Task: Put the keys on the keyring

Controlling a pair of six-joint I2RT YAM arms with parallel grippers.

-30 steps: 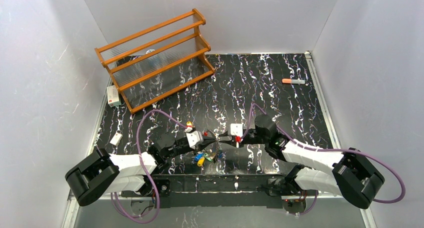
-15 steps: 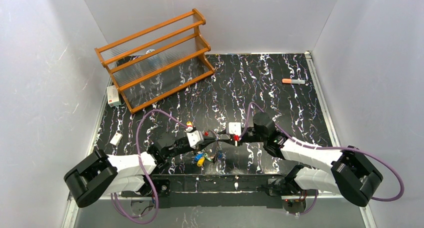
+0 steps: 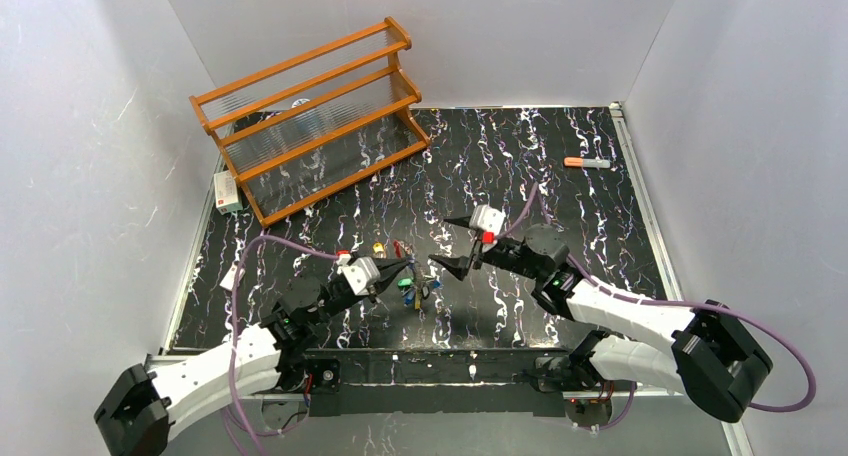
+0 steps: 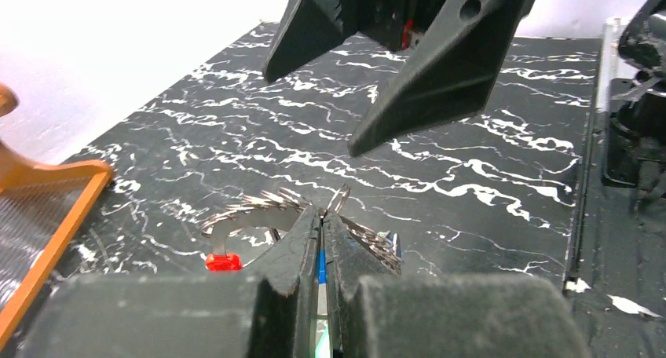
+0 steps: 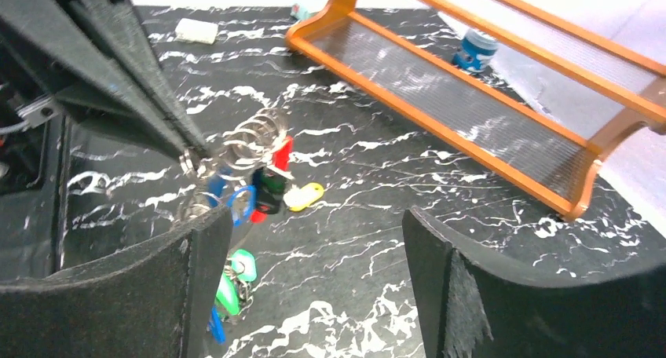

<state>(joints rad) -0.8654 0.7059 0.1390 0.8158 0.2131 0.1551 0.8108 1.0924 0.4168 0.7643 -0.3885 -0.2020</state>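
Note:
My left gripper is shut on the keyring, a coiled wire ring that it holds well above the marbled table. In the left wrist view the ring's coils and a red tag show round the closed tips of this gripper. Hanging from the ring are keys with red, dark green, blue and light green heads. A yellow key is close beside them; whether it hangs or lies loose I cannot tell. My right gripper stands open and empty, just right of the ring.
A wooden three-tier rack stands at the back left, with a blue-capped item behind it. An orange-capped marker lies at the back right. A white box and a small white piece sit along the left edge.
My right gripper has opened wide and drawn back from the ring. The left arm has shifted left and higher, still gripping the keyring.

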